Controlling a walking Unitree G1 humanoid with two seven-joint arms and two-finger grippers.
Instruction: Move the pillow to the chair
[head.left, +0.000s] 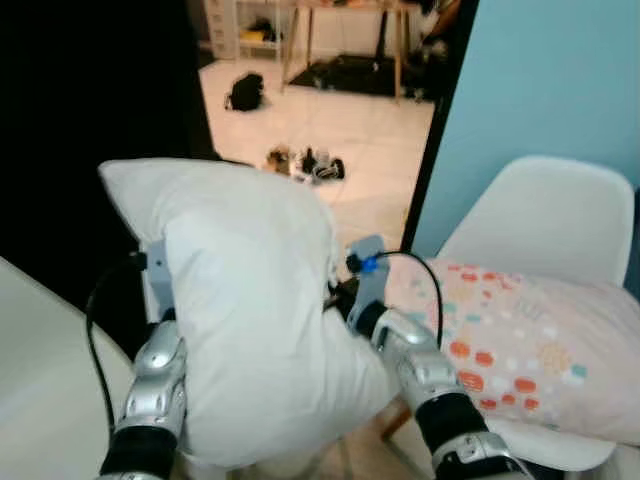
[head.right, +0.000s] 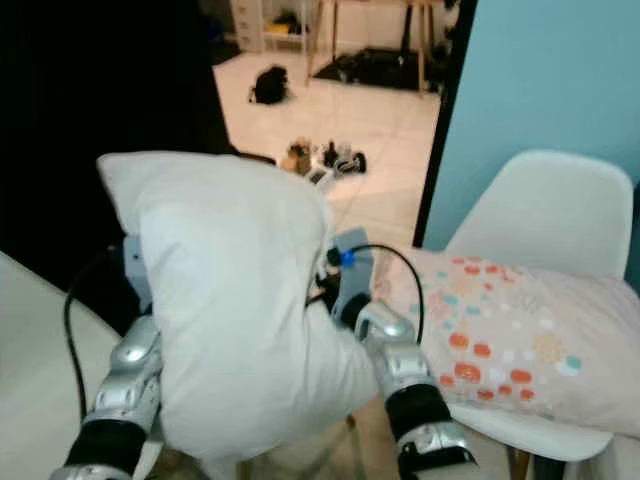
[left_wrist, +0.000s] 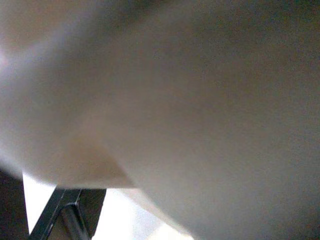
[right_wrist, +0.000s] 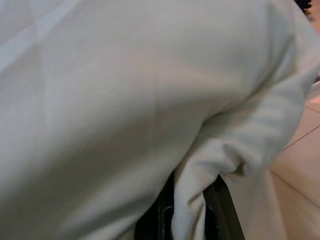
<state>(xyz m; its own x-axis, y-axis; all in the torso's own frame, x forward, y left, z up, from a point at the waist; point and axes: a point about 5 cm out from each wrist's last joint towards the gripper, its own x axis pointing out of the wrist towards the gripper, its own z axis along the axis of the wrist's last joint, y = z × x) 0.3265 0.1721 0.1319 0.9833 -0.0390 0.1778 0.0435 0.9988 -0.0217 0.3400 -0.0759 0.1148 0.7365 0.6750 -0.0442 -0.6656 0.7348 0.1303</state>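
Right pincer (right_wrist: 187, 220) grips a fold of the white pillow (head.left: 250, 310) between its black fingers (right_wrist: 225, 210); fabric is bunched in the gap. Left pincer (left_wrist: 67, 212) presses against the pillow's other side; cannot tell whether its fingers are spread or closed, since the cloth covers them. Pillow is held up between both silver arms, centre-left of the head frame, clear of any surface. White chair (head.left: 560, 215) stands at right of frame, just beside the pillow, against a blue wall (head.left: 540, 80). A patterned pillow (head.left: 520, 340) with orange and teal spots lies on the chair seat. Tiled floor (head.left: 370, 140) runs through the upper centre.
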